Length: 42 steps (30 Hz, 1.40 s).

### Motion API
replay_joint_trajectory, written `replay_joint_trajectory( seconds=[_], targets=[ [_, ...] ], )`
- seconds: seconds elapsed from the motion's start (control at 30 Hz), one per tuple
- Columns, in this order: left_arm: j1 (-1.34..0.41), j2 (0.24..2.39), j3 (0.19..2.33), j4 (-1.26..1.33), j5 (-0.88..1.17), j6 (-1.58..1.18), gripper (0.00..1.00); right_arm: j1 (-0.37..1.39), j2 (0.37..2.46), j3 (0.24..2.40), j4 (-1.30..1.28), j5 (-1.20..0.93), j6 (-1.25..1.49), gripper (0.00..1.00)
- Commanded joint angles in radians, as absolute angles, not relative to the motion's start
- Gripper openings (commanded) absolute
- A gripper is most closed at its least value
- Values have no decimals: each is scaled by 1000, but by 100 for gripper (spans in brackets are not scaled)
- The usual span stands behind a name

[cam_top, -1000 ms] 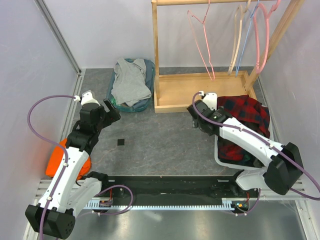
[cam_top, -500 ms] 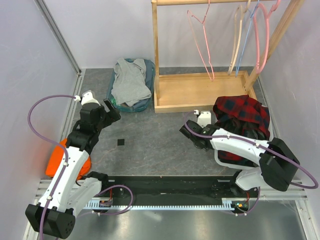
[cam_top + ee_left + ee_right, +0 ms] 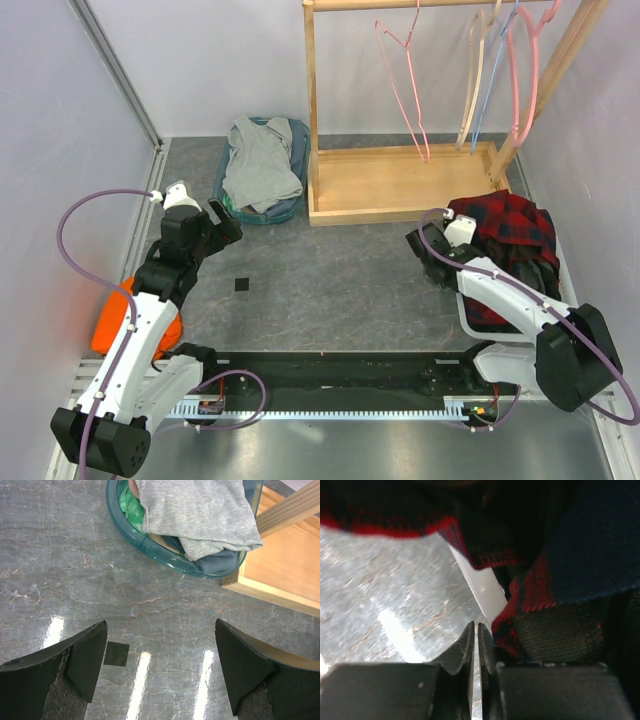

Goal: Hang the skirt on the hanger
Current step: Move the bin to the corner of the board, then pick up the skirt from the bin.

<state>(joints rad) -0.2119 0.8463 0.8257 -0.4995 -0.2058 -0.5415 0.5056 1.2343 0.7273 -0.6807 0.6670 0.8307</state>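
Note:
The skirt, red and dark plaid, lies bunched in a white basket at the right. My right gripper is at the pile's left edge. In the right wrist view its jaws are shut with nothing showing between them. The plaid cloth hangs just right of the fingers, with the basket's white rim behind. A pink hanger hangs on the wooden rack with others. My left gripper hovers open over bare floor at the left.
A teal basket holding a grey garment stands left of the rack's base. A small black square marks the grey surface. An orange object lies beside the left arm. Walls close both sides.
My right gripper swung left then back right to the skirt pile's edge, and its jaws closed. The plaid cloth shifted to the right. The left arm stayed still.

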Motion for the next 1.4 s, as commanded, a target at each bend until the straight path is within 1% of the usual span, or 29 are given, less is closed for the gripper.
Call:
replay_joint_trajectory(
  seconds=[0.0,0.03,0.1,0.13,0.17,0.23,0.27,0.33,0.37,0.43,0.47,0.57,0.67,0.7,0.73,0.77,0.8,0.93,1.03,1.13,1.2,1.23,1.27,1.3,1.33,1.37],
  targets=[
    [-213,841,854,-479,-198,-546,94,443,1223,732,-678,672,788,11],
    [-213,842,853,-477,-196,-546,94,433,1223,741,-680,657,784,11],
    [-215,842,853,-477,-193,-546,94,422,1212,755,-677,634,759,18],
    [-215,844,854,-477,-193,-546,94,423,1192,768,-672,586,747,22],
    [-213,844,854,-479,-193,-546,94,423,1177,779,-673,565,736,30],
    [-215,845,854,-476,-193,-546,94,425,1119,819,-699,513,710,40],
    [-213,847,856,-476,-192,-546,94,426,1100,839,-715,461,701,49],
    [-213,848,853,-471,-189,-546,94,425,1045,906,-791,442,699,56],
    [-215,853,854,-469,-189,-546,94,426,1026,925,-811,442,701,62],
    [-215,862,854,-460,-187,-548,94,425,974,980,-859,457,716,68],
    [-215,867,854,-457,-184,-548,94,425,962,995,-871,475,716,73],
    [-215,888,864,-448,-163,-548,94,425,960,1060,-931,538,732,78],
    [-215,908,876,-443,-155,-545,94,423,1012,1100,-991,656,756,80],
    [-215,914,883,-442,-146,-543,94,423,1040,1110,-1035,783,812,82],
    [-215,917,884,-439,-141,-543,94,416,1063,1098,-1055,910,839,88],
    [-213,919,884,-434,-138,-543,94,404,1074,1092,-1052,945,859,96],
    [-213,920,881,-427,-127,-545,94,387,1086,1092,-1054,963,868,98],
    [-213,927,877,-419,-104,-548,94,330,1150,1092,-1004,1006,887,98],
    [-215,925,876,-419,-100,-546,94,267,1183,1077,-910,976,839,98],
    [-213,919,871,-419,-98,-546,94,186,1210,1048,-813,881,779,97],
    [-213,914,871,-419,-98,-546,94,154,1221,1037,-779,830,766,86],
    [-213,913,871,-420,-98,-545,94,132,1220,1031,-760,821,756,78],
    [-213,910,873,-420,-98,-542,94,127,1216,1029,-752,815,750,59],
    [-213,913,873,-419,-98,-541,94,124,1203,1034,-750,807,752,49],
    [-213,907,871,-419,-98,-541,94,123,1190,1043,-752,807,749,32],
    [-212,905,871,-420,-100,-541,94,123,1180,1048,-753,807,746,27]
  ],
)
